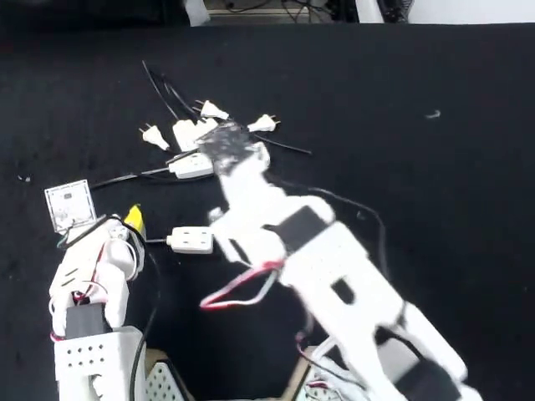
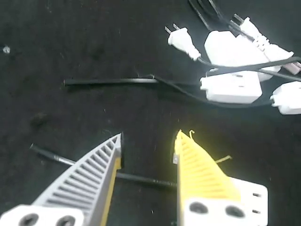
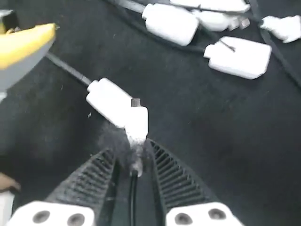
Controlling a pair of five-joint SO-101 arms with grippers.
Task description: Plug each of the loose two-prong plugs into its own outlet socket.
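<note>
Plug clamped in right gripper, not touching outlet block at its 11 o'clock, w/ left gripper spread open; prob. shoves it away if pushed in misaligned.

Matte black cloth covers the table, with small lint specks on it. Past the far edge is a strip of pale floor with dark cables and a white panel.

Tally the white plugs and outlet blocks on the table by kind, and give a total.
Loose two-prong plugs: 3
Held plug in the right gripper: 1
White outlet blocks: 4
Total: 8
</note>
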